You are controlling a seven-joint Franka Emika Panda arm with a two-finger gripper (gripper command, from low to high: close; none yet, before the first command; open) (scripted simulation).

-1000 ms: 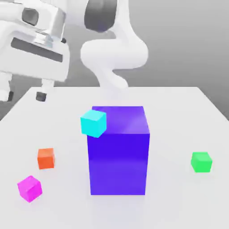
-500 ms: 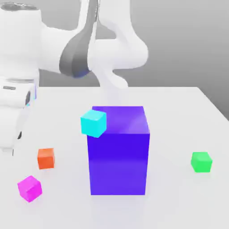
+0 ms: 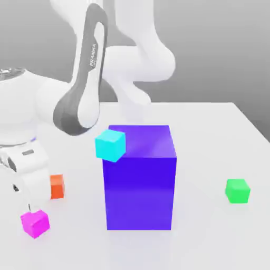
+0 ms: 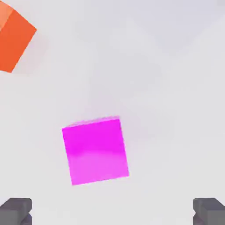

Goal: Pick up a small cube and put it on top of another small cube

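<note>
On worktop (image 3: 211, 132), big purple-blue block (image 3: 140, 176) dead centre, cyan cube (image 3: 110, 144) at its upper corner. Magenta cube (image 3: 35, 223) plain, glossy, flat on worktop near front edge at exterior view's left, directly below claw (image 4: 112, 211). Claw fingers spread wide, nothing between. Orange cube (image 3: 57, 186) half hidden behind hand. Green cube (image 3: 237, 190) well apart at exterior view's right, open room around it.
</note>
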